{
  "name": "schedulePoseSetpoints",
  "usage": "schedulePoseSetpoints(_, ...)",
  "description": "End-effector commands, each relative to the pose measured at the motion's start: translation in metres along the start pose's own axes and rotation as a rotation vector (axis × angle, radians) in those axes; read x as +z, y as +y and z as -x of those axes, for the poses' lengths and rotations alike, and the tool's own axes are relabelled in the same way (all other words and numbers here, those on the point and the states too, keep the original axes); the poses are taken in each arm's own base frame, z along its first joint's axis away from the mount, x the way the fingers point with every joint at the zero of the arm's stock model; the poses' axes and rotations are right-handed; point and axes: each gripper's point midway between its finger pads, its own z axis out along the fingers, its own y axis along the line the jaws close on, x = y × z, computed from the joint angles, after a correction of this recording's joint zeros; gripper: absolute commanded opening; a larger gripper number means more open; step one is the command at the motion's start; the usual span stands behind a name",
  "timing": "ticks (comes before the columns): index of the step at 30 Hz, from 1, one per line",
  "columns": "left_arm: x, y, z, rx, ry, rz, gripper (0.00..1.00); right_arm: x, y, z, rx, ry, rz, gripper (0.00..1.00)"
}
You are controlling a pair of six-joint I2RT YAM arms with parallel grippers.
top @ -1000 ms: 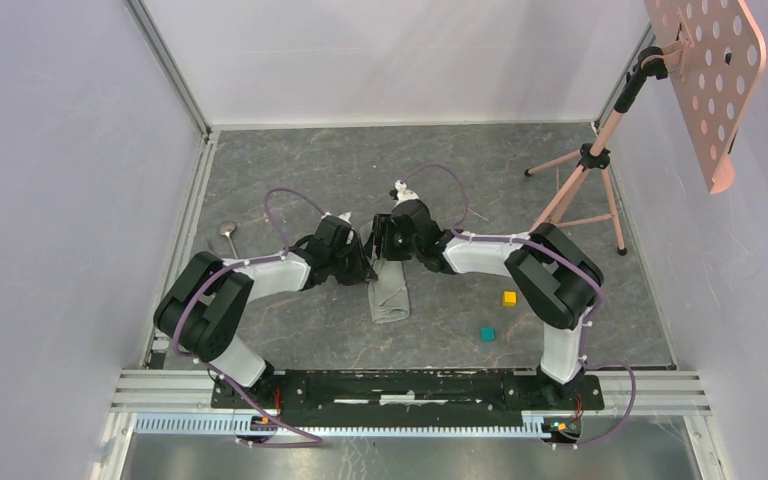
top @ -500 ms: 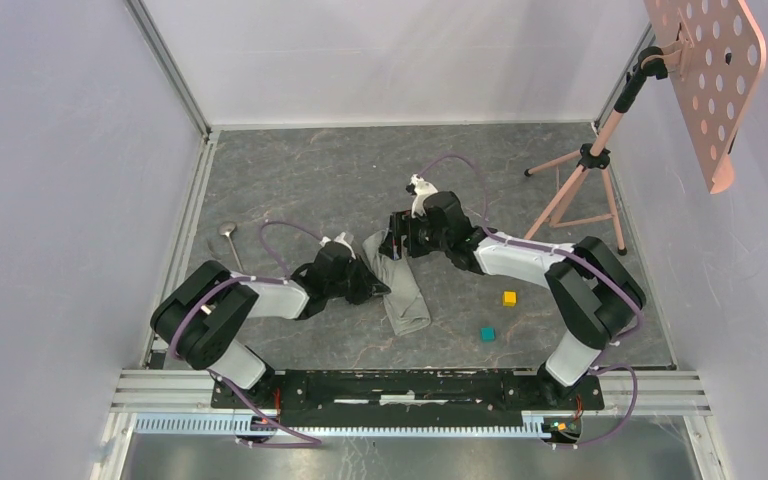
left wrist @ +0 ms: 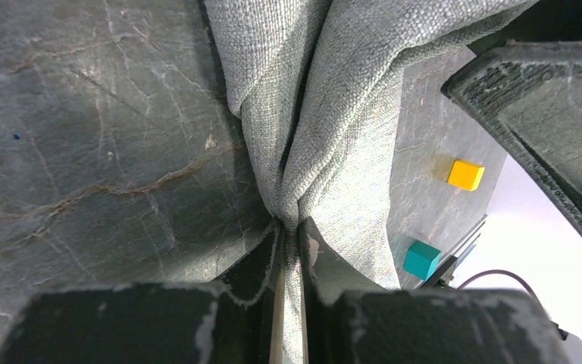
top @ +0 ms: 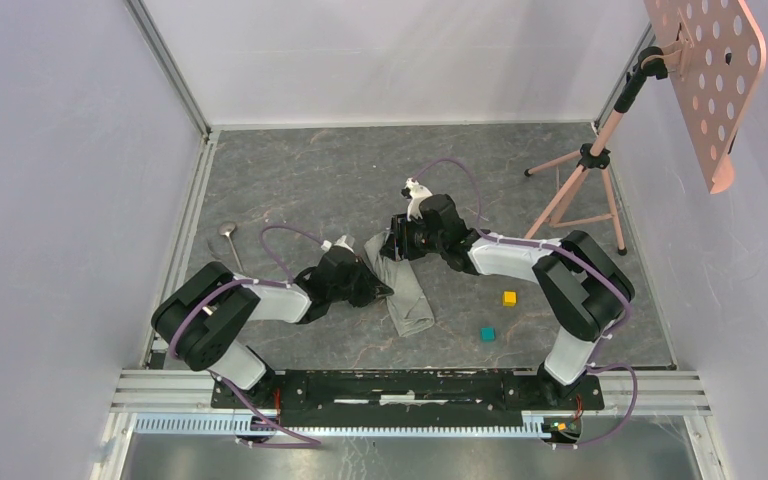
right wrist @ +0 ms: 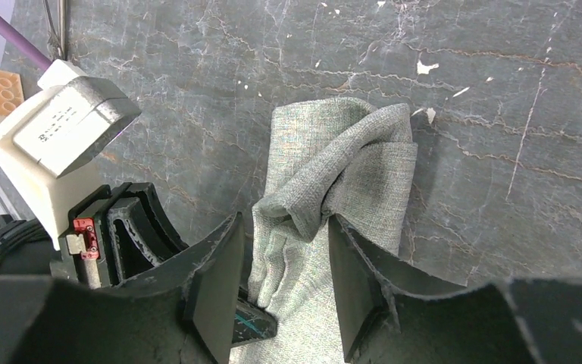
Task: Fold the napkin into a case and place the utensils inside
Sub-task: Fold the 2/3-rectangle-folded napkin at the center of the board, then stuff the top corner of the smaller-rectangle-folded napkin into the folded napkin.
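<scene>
The napkin [top: 407,290] lies near the middle of the grey marbled surface [top: 320,180], drawn into a long narrow strip that runs slantwise between the two arms; it is a grey-green, coarse-woven cloth, doubled over on itself, with soft rounded folds rather than pressed creases.

The left fingers [left wrist: 289,227] are clenched on the left edge of the strip, about midway along it; the left wrist view shows the cloth puckering into a tight gather where they bite, and creases fan out from that spot. The pinch probably anchors this part so the strip can be pulled straight or turned over.

The right fingers [right wrist: 283,224] stand apart astride the far end, where a loose lip of cloth curls up between them; a dark gap shows beside one finger, so I judge them released rather than clamped, placed either to take that end or to let it go.

With the right arm at the far end and the left arm about midway along, the aim seems to be to lay the strip flat for the next fold; the case is not yet formed.

The spoon [top: 228,230] rests well apart from the napkin, near the left wall; I cannot pick out a fork.

A yellow cube [top: 509,298] and a teal cube [top: 487,334] sit to the right of the cloth, clear of it.
</scene>
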Motion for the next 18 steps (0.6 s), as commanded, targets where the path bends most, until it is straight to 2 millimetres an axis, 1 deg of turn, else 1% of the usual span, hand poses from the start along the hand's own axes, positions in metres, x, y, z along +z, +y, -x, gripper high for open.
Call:
schedulePoseSetpoints(1,0.001,0.021,-0.005,-0.023,-0.011,0.081,0.13,0.006,0.006,0.018,-0.002,-0.057,0.015,0.52)
schedulePoseSetpoints(3,0.001,0.021,-0.006,-0.021,-0.01,0.082,0.14,0.007,0.007,0.019,0.001,-0.055,0.01,0.56)
schedulePoseSetpoints(5,0.002,0.021,-0.006,-0.02,-0.01,0.083,0.14,0.008,0.004,0.019,0.008,-0.055,-0.012,0.56)
schedulePoseSetpoints(9,0.003,0.021,-0.007,-0.013,-0.012,0.086,0.13,0.01,-0.003,0.02,0.021,-0.06,-0.068,0.5)
schedulePoseSetpoints(12,0.004,0.022,-0.007,-0.008,-0.014,0.092,0.14,0.012,-0.003,0.022,0.032,-0.066,-0.072,0.48)
schedulePoseSetpoints(13,0.004,0.022,-0.007,-0.009,-0.013,0.093,0.14,0.012,-0.001,0.024,0.035,-0.068,-0.068,0.5)
schedulePoseSetpoints(15,0.004,0.023,-0.007,-0.006,-0.015,0.097,0.14,0.012,0.004,0.025,0.029,-0.067,-0.065,0.58)
schedulePoseSetpoints(16,0.004,0.023,-0.006,-0.006,-0.017,0.099,0.14,0.012,0.006,0.026,0.026,-0.068,-0.069,0.6)
schedulePoseSetpoints(18,0.004,0.023,-0.006,-0.002,-0.017,0.102,0.14,0.012,0.007,0.026,0.022,-0.071,-0.084,0.6)
